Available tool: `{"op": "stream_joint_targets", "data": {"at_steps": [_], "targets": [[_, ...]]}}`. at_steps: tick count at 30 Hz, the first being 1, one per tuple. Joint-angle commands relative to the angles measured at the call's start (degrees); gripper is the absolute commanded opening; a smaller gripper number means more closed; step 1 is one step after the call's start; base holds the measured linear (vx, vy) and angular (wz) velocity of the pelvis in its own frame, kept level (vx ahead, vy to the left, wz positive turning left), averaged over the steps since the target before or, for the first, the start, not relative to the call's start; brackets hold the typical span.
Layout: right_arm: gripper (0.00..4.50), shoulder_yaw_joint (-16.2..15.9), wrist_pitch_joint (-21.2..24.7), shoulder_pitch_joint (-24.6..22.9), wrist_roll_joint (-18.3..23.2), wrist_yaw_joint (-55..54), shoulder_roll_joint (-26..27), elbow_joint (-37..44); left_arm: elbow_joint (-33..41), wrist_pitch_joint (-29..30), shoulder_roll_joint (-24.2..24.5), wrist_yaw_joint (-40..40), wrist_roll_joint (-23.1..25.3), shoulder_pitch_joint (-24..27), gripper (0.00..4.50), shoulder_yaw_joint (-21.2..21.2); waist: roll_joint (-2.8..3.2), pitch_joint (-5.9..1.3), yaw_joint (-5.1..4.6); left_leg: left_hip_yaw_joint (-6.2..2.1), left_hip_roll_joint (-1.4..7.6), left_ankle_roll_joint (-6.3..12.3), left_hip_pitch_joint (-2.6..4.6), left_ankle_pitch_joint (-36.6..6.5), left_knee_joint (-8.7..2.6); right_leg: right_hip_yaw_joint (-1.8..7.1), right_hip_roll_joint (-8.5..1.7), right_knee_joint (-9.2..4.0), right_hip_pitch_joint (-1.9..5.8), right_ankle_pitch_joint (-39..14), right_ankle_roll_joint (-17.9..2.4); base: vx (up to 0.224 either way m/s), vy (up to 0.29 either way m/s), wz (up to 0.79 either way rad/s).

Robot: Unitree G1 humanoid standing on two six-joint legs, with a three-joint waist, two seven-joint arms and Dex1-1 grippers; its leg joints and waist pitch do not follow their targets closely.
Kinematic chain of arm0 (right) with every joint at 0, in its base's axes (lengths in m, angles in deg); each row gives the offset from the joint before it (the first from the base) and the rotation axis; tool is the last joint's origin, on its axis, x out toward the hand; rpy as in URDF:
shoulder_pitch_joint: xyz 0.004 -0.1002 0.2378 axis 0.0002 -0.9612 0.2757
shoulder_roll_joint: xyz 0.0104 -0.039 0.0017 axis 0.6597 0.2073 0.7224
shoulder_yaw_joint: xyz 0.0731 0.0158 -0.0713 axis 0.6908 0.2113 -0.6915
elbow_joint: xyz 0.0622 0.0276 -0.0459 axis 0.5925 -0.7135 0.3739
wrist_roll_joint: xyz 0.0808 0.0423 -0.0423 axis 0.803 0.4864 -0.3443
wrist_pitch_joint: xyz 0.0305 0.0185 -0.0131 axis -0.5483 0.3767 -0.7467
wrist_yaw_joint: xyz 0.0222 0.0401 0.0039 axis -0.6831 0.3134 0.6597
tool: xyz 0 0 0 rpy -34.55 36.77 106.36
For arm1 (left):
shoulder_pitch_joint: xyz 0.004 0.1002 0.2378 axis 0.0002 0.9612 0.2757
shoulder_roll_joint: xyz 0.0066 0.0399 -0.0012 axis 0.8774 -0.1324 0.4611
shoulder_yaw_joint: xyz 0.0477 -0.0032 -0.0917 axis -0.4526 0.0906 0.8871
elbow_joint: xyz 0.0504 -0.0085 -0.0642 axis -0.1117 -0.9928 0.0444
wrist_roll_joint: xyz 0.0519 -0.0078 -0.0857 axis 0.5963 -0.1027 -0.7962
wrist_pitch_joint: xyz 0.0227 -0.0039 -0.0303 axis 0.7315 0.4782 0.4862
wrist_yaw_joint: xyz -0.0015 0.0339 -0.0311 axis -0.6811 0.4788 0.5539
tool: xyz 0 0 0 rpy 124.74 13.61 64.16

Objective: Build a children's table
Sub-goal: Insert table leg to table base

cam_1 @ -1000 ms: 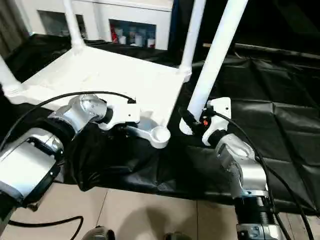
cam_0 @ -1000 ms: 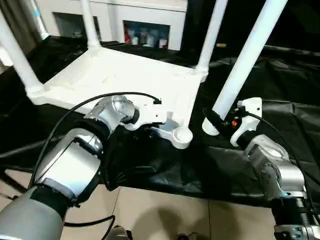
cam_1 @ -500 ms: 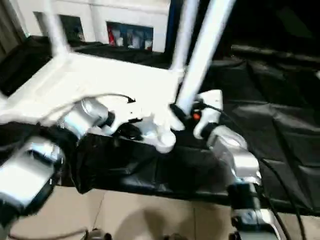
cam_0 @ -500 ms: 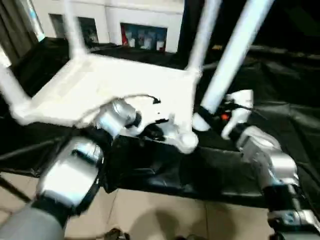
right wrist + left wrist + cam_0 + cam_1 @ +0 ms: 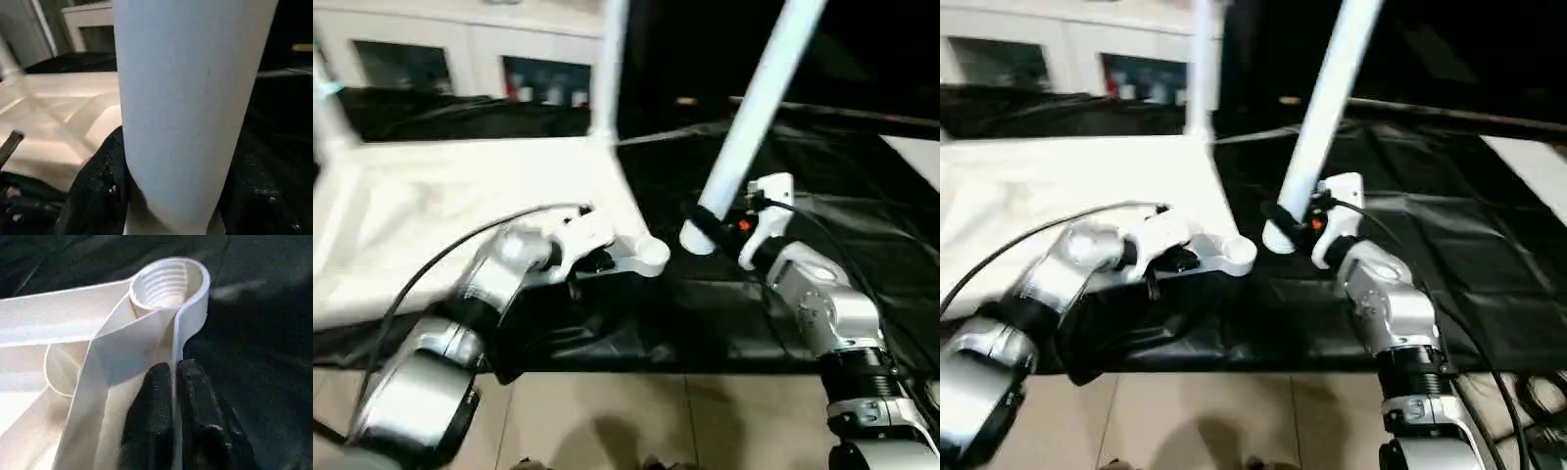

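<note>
Your head views are dim and soft with motion blur; the white table top [image 5: 431,211] glares, nearly blown out, against black sheeting [image 5: 862,206] that swallows detail. Left wrist view: threaded socket [image 5: 166,284] crisp, strong side light. Right wrist view: the leg [image 5: 190,98] looms close, unfocused.
</note>
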Motion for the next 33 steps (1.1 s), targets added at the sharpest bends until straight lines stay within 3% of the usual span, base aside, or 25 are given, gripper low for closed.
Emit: {"op": "stream_joint_targets", "data": {"at_steps": [1, 3, 6, 8, 9, 11, 12, 13, 15, 16, 17, 18, 20, 21, 22, 24, 25, 26, 27, 28, 29, 30, 31, 32, 33], "targets": [[1.93, 1.64, -0.14, -0.67, 0.83, -1.11, 0.11, 2.04, 1.82, -0.31, -0.76, -0.86, -1.75, 0.18, 0.7, 1.49, 0.87, -2.67, -0.23, -1.16, 1.96, -4.21, 2.5, -43.39, -5.85, 1.36, -3.66, -4.21, 0.88, -28.05, -5.97, 0.0, 0.0, 0.0], [1.93, 2.09, 0.1, -1.88, 1.13, -1.92, 0.71, 3.26, 1.99, -2.75, -0.53, -2.07, -1.7, -0.31, 1.05, 2.14, 0.72, -2.73, 0.04, -0.83, 1.31, -3.28, 2.59, -38.44, -4.68, 1.15, -4.67, -5.48, 0.77, -33.62, -4.58, 0.0, 0.0, 0.0], [1.93, 2.25, 0.24, -3.4, 1.14, -3.11, 1.54, 5.06, -1.39, -8.07, 1.2, -7.22, 1.96, -2.43, 1.06, 1.08, 1.1, -2.67, 0.13, -0.96, 1.31, -2.75, 1.88, -35.08, -4.67, 0.39, -4.66, -5.74, 1.32, -34.64, -2.81, 0.0, 0.0, 0.0], [1.93, 2.07, 0.14, -4.38, 0.69, -4.14, 1.91, 6.45, -3.16, -10.54, 3.09, -13.02, 5.91, -3.94, 1.17, -0.22, 2.12, -2.91, -0.14, -1.36, 1.43, -3.31, 1.46, -35.33, -5.13, 0.5, -4.26, -4.9, 1.72, -31.34, -2.53, 0.0, 0.0, 0.0], [1.93, 2.07, 0.13, -4.49, 0.67, -4.26, 1.92, 6.64, -3.03, -10.63, 3.18, -13.43, 5.96, -4.01, 1.38, -0.08, 1.74, -2.97, -0.23, -1.24, 1.54, -3.04, 1.24, -34.15, -5.23, 0.97, -4.33, -4.53, 1.71, -29.27, -3.39, 0.0, 0.0, 0.0], [1.93, 2.52, 0.42, -6.08, 0.92, -5.66, 2.07, 9.42, 1.18, -9.42, 2.42, -18.42, 2.75, -4.03, 1.54, 5.02, 2.49, -2.97, 0.14, -0.81, 1.58, -2.92, 1.4, -32.03, -5.26, 1.8, -4.34, -4.06, 1.28, -24.95, -6.17, 0.0, 0.0, 0.0], [1.93, 2.86, 0.74, -6.76, 0.86, -6.58, 2.1, 10.38, 4.13, -7.88, 1.1, -19.67, -0.21, -3.3, 1.55, 8.14, 2.13, -3.11, 0.14, -0.59, 1.51, -2.62, 1.09, -30.38, -5.23, 2.04, -4.29, -3.73, 1.41, -23.19, -7.11, 0.0, 0.0, 0.0], [1.93, 3.54, 1.66, -8.19, 0.33, -8.81, 2.2, 12.39, 9.96, -5.19, -1.86, -23.91, -4.92, -1.41, 1.56, 13.69, 2.64, -3.27, 0.92, -0.01, 1.76, -2.26, 0.78, -26.01, -5.19, 2.71, -4.33, -2.73, 1.54, -18.01, -10.42, 0.051, -0.008, 0.01], [1.93, 3.96, 2.24, -8.95, -0.08, -10.37, 2.31, 13.47, 13.48, -2.77, -3.61, -26.69, -7.22, -0.05, 1.58, 16.45, 2.11, -3.49, 1.75, 0.74, 1.49, -1.0, 0.96, -23.39, -4.85, 2.84, -3.88, -2.54, 1.12, -16.28, -11.65, 0.058, -0.01, 0.03], [1.93, 4.61, 3.17, -9.94, -0.66, -12.99, 2.61, 15.03, 17.64, 2.0, -5.75, -30.09, -10.28, 1.81, 1.58, 19.42, 2.43, -3.56, 1.93, 0.92, 1.59, -1.2, 1.18, -23.07, -4.8, 3.07, -3.78, -2.15, 0.98, -15.95, -11.94, 0.073, -0.024, 0.02], [1.93, 4.62, 3.18, -9.95, -0.67, -13.01, 2.62, 15.04, 17.67, 2.05, -5.77, -30.12, -10.3, 1.83, 1.58, 19.45, 1.36, -3.73, 2.03, 1.46, 0.77, 0.16, 0.35, -20.01, -4.34, 3.44, -3.2, -2.02, 1.15, -16.93, -10.51, 0.073, -0.024, 0.02], [1.93, 4.68, 3.98, -10.35, -1.09, -13.98, 2.56, 15.77, 19.59, 2.88, -6.45, -31.66, -10.76, 3.11, 1.58, 20.05, 1.36, -3.73, 2.03, 1.46, 0.77, 0.16, 0.35, -20.01, -4.34, 3.44, -3.2, -2.02, 1.15, -16.93, -10.51, 0.069, -0.041, 0.04], [1.93, 2.55, 6.86, -13.28, -5.76, -17.14, 0.81, 21.57, 31.5, 2.33, -10.21, -39.58, -10.74, 13.09, 1.58, 22.09, 1.32, -3.93, 2.34, 1.79, 1.06, 1.61, -0.4, -13.94, -3.97, 4.19, -2.92, -1.2, 1.3, -12.16, -11.04, 0.074, -0.051, 0.06], [1.93, 1.87, 6.71, -13.72, -6.84, -17.47, 0.38, 22.52, 33.02, 2.11, -10.71, -40.77, -10.6, 14.75, 1.58, 22.1, 1.23, -3.89, 2.33, 1.89, 1.1, 2.42, -0.84, -11.73, -3.83, 4.23, -2.69, -0.93, 1.34, -11.42, -10.64, 0.085, -0.045, 0.01], [1.93, 0.76, 5.36, -14.06, -9.24, -18.09, -0.15, 23.2, 34.28, 1.78, -11.2, -40.77, -11.09, 16.44, 1.58, 21.89, 1.3, -4.07, 2.32, 2.1, 0.91, 2.83, -0.72, -10.73, -3.64, 4.26, -2.67, -1.0, 1.33, -11.41, -10.25, 0.076, -0.037, 0.0], [1.93, -0.62, 4.14, -14.42, -10.91, -17.87, -0.84, 23.86, 36.1, 1.3, -11.93, -40.47, -10.89, 18.46, 1.58, 21.47, 2.09, -5.03, 2.69, 1.79, 1.14, 3.42, -0.65, -5.05, -3.17, 4.42, -2.7, -0.06, 1.48, -6.25, -10.37, 0.077, -0.032, 0.0], [1.93, -1.82, 2.86, -14.91, -11.46, -17.05, -1.32, 24.22, 39.04, 2.45, -12.89, -39.43, -9.69, 21.37, 1.58, 19.9, 1.13, -5.01, 2.72, 1.93, 1.14, 4.9, -0.83, -3.22, -2.98, 4.49, -2.16, 0.78, 1.7, -0.46, -11.7, 0.064, -0.033, -0.02], [1.93, -2.26, 2.08, -15.03, -11.54, -16.59, -1.48, 23.56, 40.29, 3.24, -13.24, -39.57, -8.29, 22.48, 1.58, 18.81, 1.09, -4.73, 2.79, 2.21, 1.13, 4.79, -0.5, -7.21, -3.3, 4.36, -2.12, 0.43, 1.82, -3.98, -11.79, 0.064, -0.033, -0.02], [1.93, -2.28, 1.64, -14.93, -11.51, -16.78, -1.45, 22.57, 41.74, 5.17, -13.76, -40.26, -8.12, 23.21, 1.58, 18.1, 0.83, -3.89, 2.57, 2.5, 1.38, 4.13, 0.21, -15.81, -3.94, 4.05, -2.15, -0.68, 1.85, -14.88, -10.82, 0.0, 0.0, 0.0], [1.93, -2.18, 1.28, -14.76, -11.41, -16.99, -1.32, 21.73, 42.84, 6.6, -14.21, -40.85, -8.26, 23.76, 1.58, 17.66, 1.09, -3.43, 2.63, 2.57, 1.34, 3.73, 0.88, -19.87, -4.18, 3.73, -2.01, -1.33, 1.72, -21.62, -9.83, 0.0, 0.0, 0.0], [1.93, -2.0, 1.6, -14.69, -11.2, -17.22, -1.06, 21.72, 44.41, 7.87, -14.42, -41.74, -7.83, 24.58, 1.58, 17.01, 0.89, -2.59, 2.62, 0.72, -0.01, 5.87, -2.88, -22.97, -4.69, 0.86, -3.79, -2.73, 4.64, -35.73, -2.38, 0.0, 0.0, 0.0], [1.93, -1.96, 1.87, -14.57, -11.13, -17.29, -0.87, 21.75, 45.4, 8.62, -14.53, -42.34, -7.38, 25.22, 1.58, 16.5, 1.21, -2.09, 2.77, 0.64, -0.52, 5.38, 0.19, -27.73, -3.27, -0.67, -4.83, -5.03, 3.48, -45.64, 0.31, 0.005, -0.008, 0.4], [1.93, -2.16, 2.15, -14.24, -11.43, -17.29, -0.61, 21.87, 46.93, 9.91, -14.88, -42.86, -7.57, 26.41, 1.58, 15.71, 1.68, -1.99, 2.42, 0.47, -0.84, 4.98, -0.87, -27.21, -2.39, -1.88, -5.41, -5.82, 5.58, -49.58, 1.38, 0.047, 0.005, 0.53], [1.93, -2.25, 2.08, -14.14, -11.49, -17.15, -0.54, 21.85, 47.14, 10.1, -14.96, -42.94, -7.61, 26.63, 1.58, 15.58, 2.02, -1.46, 1.88, 0.04, -0.52, 4.68, -1.28, -27.96, -2.53, -2.82, -5.44, -5.99, 6.6, -50.68, 1.89, 0.047, 0.005, 0.53], [1.93, -2.23, 2.04, -14.01, -11.41, -17.07, -0.42, 21.84, 47.14, 10.32, -14.9, -42.98, -7.41, 26.74, 1.58, 15.4, 1.86, -1.35, 1.45, -0.28, -0.58, 4.4, -1.26, -29.25, -2.63, -3.27, -5.07, -5.81, 6.86, -50.23, 1.72, 0.06, 0.022, 0.51]]}}
